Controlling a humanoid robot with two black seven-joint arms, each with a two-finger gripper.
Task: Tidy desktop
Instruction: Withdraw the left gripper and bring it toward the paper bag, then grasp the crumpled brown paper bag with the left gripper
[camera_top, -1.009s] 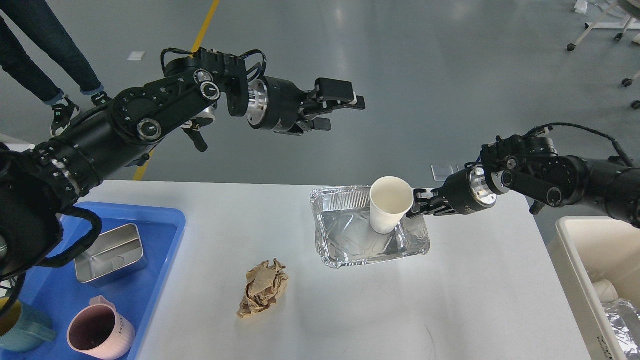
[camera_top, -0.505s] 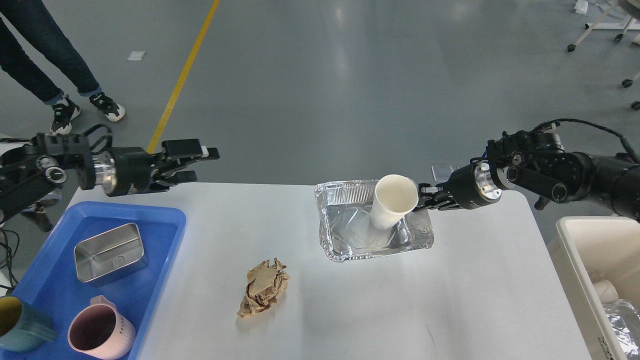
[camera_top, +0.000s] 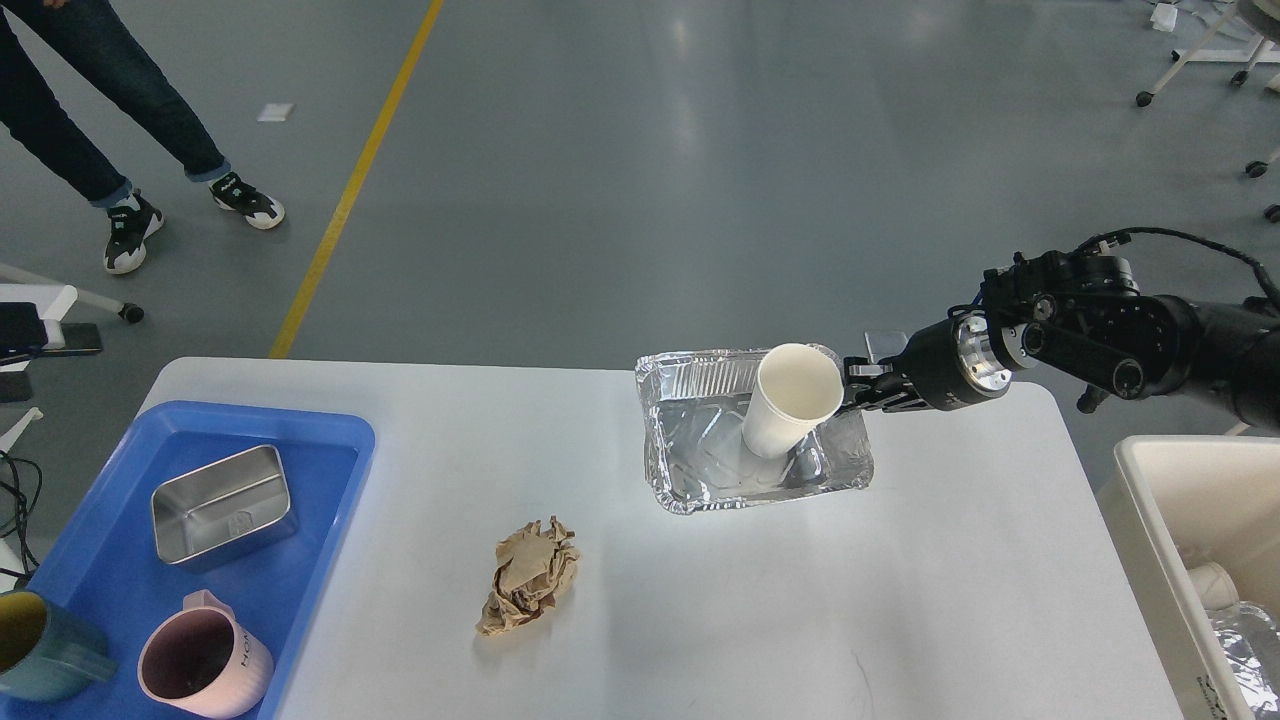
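Note:
The white desktop (camera_top: 900, 600) fills the lower view. A silver foil tray (camera_top: 700, 460) sits right of its middle near the far edge, with a white paper cup (camera_top: 790, 400) leaning inside it. My right gripper (camera_top: 852, 390) comes in from the right and is shut on the foil tray's far right rim, just beside the cup. A crumpled brown paper ball (camera_top: 528, 588) lies alone at the table's middle front. My left gripper's fingers show at the left edge of the view.
A blue tray (camera_top: 355, 445) at the left holds a steel box (camera_top: 222, 503), a pink mug (camera_top: 200, 665) and a teal mug (camera_top: 40, 645). A cream-white bin (camera_top: 1150, 490) with trash stands off the right edge. A person's legs (camera_top: 120, 120) stand far left.
My left arm has pulled back to the left until only its gripper's fingers show. My right gripper has moved the foil tray and cup slightly right and toward the far edge.

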